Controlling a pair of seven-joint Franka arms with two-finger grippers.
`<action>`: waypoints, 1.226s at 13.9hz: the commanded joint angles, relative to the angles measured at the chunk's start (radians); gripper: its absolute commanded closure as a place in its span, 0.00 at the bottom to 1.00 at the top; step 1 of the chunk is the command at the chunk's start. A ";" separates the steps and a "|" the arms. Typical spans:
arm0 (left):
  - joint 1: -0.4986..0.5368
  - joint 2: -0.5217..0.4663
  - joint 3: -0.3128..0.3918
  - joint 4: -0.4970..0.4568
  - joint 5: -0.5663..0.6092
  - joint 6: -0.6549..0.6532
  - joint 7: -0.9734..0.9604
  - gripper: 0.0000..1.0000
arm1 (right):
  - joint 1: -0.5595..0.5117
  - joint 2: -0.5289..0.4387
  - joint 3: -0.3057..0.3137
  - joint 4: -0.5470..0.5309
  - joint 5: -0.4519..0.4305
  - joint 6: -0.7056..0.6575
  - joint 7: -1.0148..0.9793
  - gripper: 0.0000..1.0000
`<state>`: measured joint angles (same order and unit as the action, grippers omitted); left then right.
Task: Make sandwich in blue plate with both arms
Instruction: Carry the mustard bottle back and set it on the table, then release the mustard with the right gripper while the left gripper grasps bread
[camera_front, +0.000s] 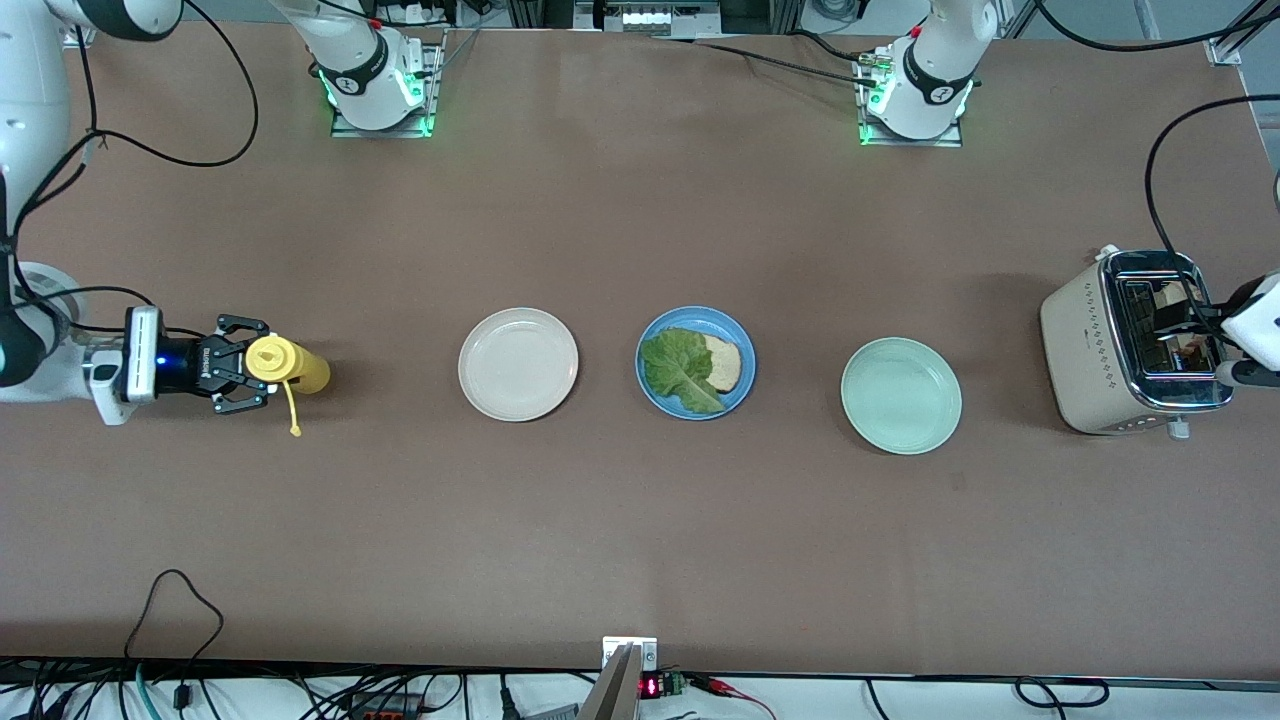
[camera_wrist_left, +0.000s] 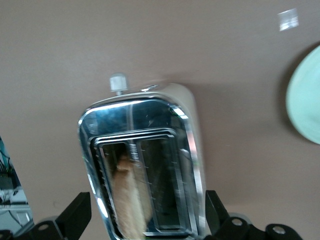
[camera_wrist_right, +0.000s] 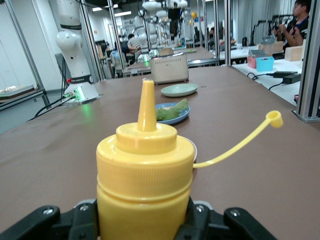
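Right gripper (camera_front: 243, 373) is clamped around the yellow squeeze bottle (camera_front: 285, 366), cap hanging open. Mid-table, the blue plate (camera_front: 741, 345) holds a bread slice (camera_front: 724, 364) under a lettuce leaf (camera_front: 678, 370), between the cream plate (camera_front: 518, 363) and mint plate (camera_front: 901, 395). Left gripper (camera_front: 1195, 322), fingers spread wide, hovers over the toaster (camera_front: 1075, 340), bread in one slot.
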<state>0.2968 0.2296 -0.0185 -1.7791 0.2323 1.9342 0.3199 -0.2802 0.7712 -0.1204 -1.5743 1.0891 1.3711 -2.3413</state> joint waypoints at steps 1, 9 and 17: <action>0.062 -0.061 -0.017 -0.132 0.015 0.089 0.048 0.00 | -0.040 0.049 0.021 0.014 0.037 -0.049 -0.065 0.71; 0.107 -0.062 -0.020 -0.214 0.010 0.137 0.056 0.53 | -0.083 0.138 0.021 0.016 0.038 -0.057 -0.181 0.66; 0.119 -0.070 -0.023 -0.172 0.013 0.102 0.097 0.97 | -0.115 0.154 0.019 0.023 0.028 -0.055 -0.191 0.00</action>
<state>0.4078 0.1894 -0.0265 -1.9712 0.2323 2.0543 0.3743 -0.3676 0.9133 -0.1146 -1.5724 1.1240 1.3203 -2.5256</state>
